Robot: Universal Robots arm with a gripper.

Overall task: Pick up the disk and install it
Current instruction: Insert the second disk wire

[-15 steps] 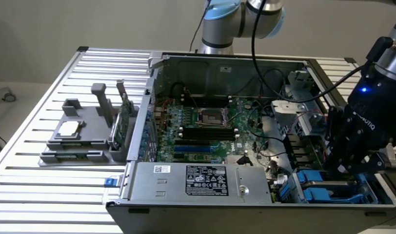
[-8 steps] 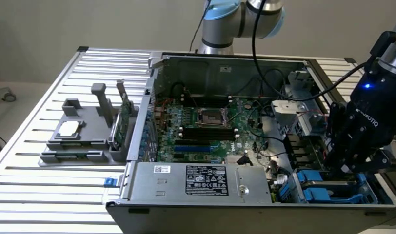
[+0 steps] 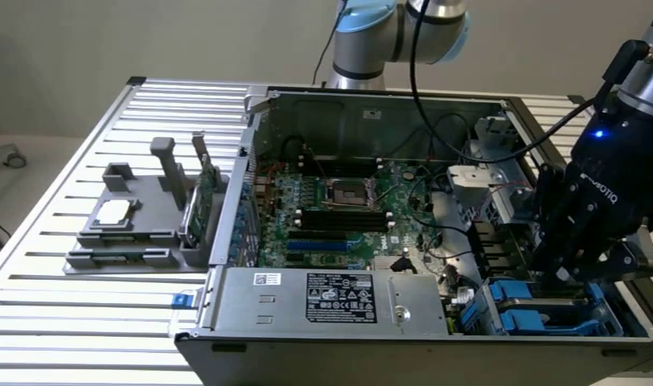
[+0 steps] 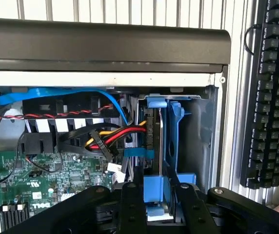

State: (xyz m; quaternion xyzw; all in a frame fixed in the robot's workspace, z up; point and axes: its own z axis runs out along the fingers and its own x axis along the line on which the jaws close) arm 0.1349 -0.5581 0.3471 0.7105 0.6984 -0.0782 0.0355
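The disk (image 4: 155, 127) stands on edge in its bright blue carrier, down inside the drive bay at the corner of the open computer case (image 4: 105, 48). My gripper (image 4: 157, 210) hangs right over it, and its black fingers (image 4: 129, 204) stand on either side of the carrier's blue end tab, slightly parted. In the exterior view the gripper (image 3: 557, 277) reaches down into the bay at the case's front corner on the exterior view's right, just above the disk's blue carrier (image 3: 552, 312).
Red, yellow and black power leads (image 4: 105, 139) and a blue data cable (image 4: 56, 95) run beside the bay. The motherboard (image 3: 338, 209) and power supply (image 3: 326, 297) fill the case. A grey fixture (image 3: 123, 233) stands at the exterior view's left. A black keyboard (image 4: 271, 97) lies outside the case.
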